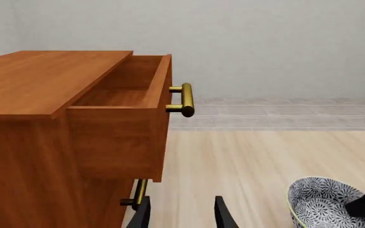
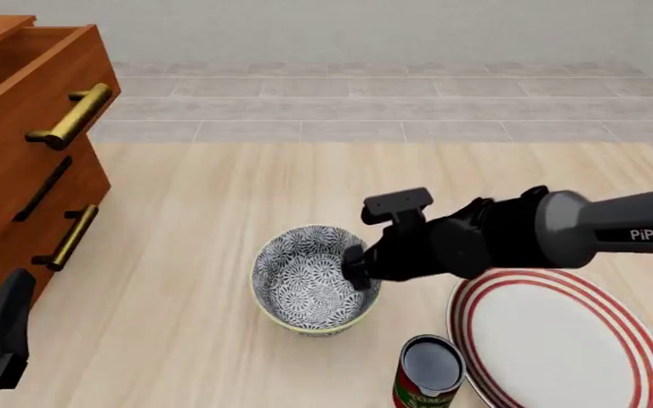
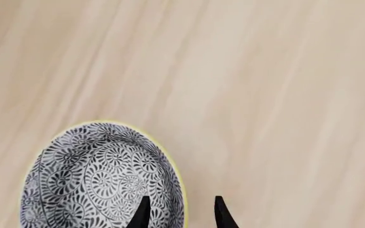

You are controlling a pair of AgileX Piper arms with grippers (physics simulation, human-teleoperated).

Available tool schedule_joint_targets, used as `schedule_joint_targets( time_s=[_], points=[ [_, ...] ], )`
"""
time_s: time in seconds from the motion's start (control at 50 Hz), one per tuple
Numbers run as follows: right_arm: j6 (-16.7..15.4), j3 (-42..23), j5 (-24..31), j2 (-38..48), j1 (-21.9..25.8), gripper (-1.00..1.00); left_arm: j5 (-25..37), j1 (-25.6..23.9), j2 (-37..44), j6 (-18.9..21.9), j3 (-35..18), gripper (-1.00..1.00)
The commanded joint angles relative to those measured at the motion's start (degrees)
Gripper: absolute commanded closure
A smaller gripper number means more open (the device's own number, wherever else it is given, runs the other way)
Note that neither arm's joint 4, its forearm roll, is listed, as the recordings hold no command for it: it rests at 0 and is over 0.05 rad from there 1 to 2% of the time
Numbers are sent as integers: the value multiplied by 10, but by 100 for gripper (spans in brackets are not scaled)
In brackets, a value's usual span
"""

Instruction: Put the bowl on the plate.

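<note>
Straddling the bowl's point(image 2: 309, 289) near rim, my right gripper point(image 3: 180, 213) had its fingers parted, one inside and one outside, not visibly clamped. That bowl sat on the table point(image 2: 303, 187), just beside the plate point(image 2: 564, 340).

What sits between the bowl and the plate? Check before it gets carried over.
Nothing visible blocks that path. The bowl stands just left of the plate on bare table. The can stands nearer the camera, beside the plate's rim, off the direct line. The right gripper straddles the bowl's rim.
</note>
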Motion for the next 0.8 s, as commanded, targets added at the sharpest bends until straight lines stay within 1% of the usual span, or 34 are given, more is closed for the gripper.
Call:
schedule_joint_targets(
  time_s=[0.02,0.18,0.2,0.22,0.24,0.42,0.6,0.64,0.8],
  points=[
    [7,8,-12,11,4,-100,0,0,0,0,0,-100],
    [8,10,-16,13,6,-100,0,0,0,0,0,-100],
    [0,4,-12,15,-2,-100,0,0,0,0,0,-100],
    [0,4,-12,15,-2,-100,0,0,0,0,0,-100],
    [-4,1,-7,11,-4,100,0,0,0,0,0,-100],
    [-12,-12,5,10,-10,100,0,0,0,0,0,-100],
    [-10,-19,16,-4,-9,100,0,0,0,0,0,-100],
    [-15,-23,23,-8,-11,100,0,0,0,0,0,-100],
    [-7,-40,41,-30,-9,100,0,0,0,0,0,-100]
  ],
)
